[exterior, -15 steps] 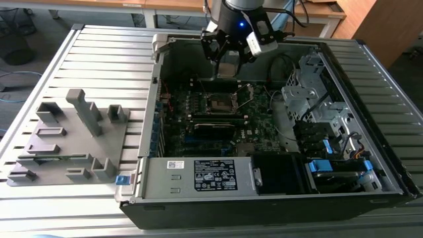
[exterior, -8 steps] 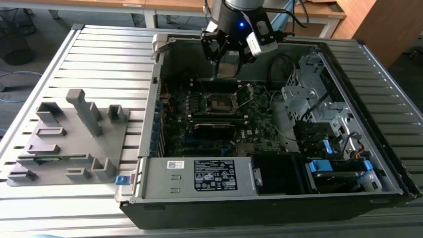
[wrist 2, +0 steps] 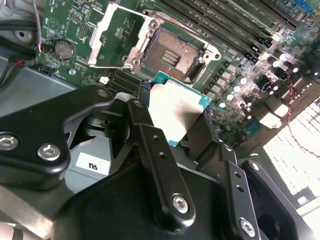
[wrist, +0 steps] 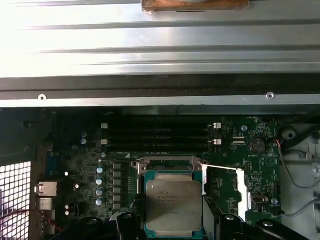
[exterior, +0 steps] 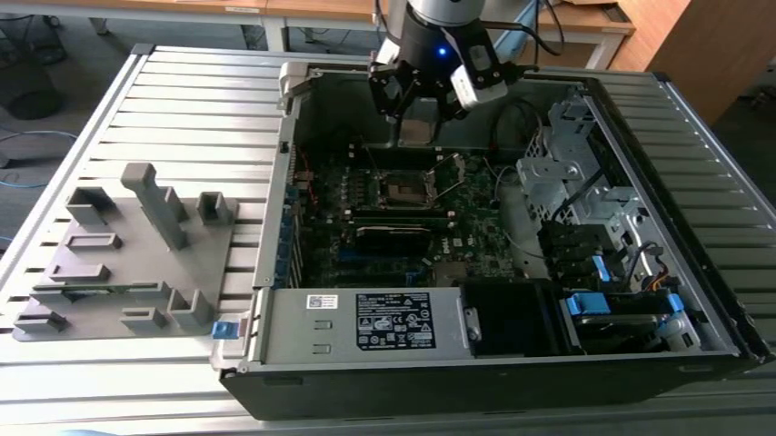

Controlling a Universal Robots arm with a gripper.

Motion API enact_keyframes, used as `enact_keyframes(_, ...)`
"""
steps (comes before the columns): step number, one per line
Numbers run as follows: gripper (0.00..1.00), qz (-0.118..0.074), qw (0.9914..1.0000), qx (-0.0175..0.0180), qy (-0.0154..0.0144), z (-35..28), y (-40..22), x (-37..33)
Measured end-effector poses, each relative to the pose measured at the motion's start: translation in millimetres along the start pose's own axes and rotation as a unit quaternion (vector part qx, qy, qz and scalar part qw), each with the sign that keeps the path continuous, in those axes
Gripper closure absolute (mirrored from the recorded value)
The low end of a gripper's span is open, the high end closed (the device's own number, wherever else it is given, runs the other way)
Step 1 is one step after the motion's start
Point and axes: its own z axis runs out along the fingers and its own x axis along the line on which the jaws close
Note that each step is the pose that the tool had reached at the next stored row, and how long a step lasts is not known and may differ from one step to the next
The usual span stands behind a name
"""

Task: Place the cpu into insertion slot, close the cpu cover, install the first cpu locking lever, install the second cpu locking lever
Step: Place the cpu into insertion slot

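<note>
My gripper (exterior: 416, 141) hangs inside the open computer case, shut on the cpu (exterior: 415, 127). The cpu (wrist 2: 175, 112) is a flat square chip with a silver-grey top and green edge, pinched between two black fingers (wrist 2: 145, 130). It hovers above the motherboard, a little off to one side of the insertion slot (wrist 2: 172, 55), which lies bare with its dark contact field showing. The cpu cover (wrist 2: 117, 37), a silver frame with a square window, is swung open and lies beside the slot. In the first wrist view the cpu (wrist: 173, 202) hides most of the insertion slot (wrist: 167, 162), with the cpu cover (wrist: 243, 195) alongside.
Long black memory slots (wrist: 160, 135) run beside the socket. A labelled power supply box (exterior: 376, 322) sits at the case's near edge and a drive cage (exterior: 570, 173) on the exterior view's right. A grey fixture block (exterior: 122, 263) rests on the slatted table at the exterior view's left.
</note>
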Motion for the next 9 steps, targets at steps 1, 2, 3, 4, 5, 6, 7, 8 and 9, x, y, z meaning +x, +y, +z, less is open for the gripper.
enact_keyframes(1,0.46,0.0,1.0,0.0,0.0,1.2,-0.1,0.0)
enact_keyframes(2,0.46,0.0,1.0,0.0,0.0,2.2,-0.2,0.0)
enact_keyframes(3,0.46,0.0,1.0,0.0,0.0,2.7,-0.2,-0.1)
enact_keyframes(4,0.46,0.0,1.0,0.0001,0.0001,2.7,-0.2,0.0)
enact_keyframes(5,0.46,0.0,1.0,0.0001,0.0001,2.7,-0.3,0.0)
enact_keyframes(6,0.46,0.0,1.0,0.0001,0.0,2.8,-0.3,-0.1)
enact_keyframes(7,0.46,0.0,1.0,0.0,0.0,2.8,-0.3,0.0)
enact_keyframes(8,0.46,0.0,1.0,0.0,0.0,2.8,-0.3,-0.1)
enact_keyframes(9,0.46,0.0,1.0,0.0,0.0,2.9,-0.2,0.0)
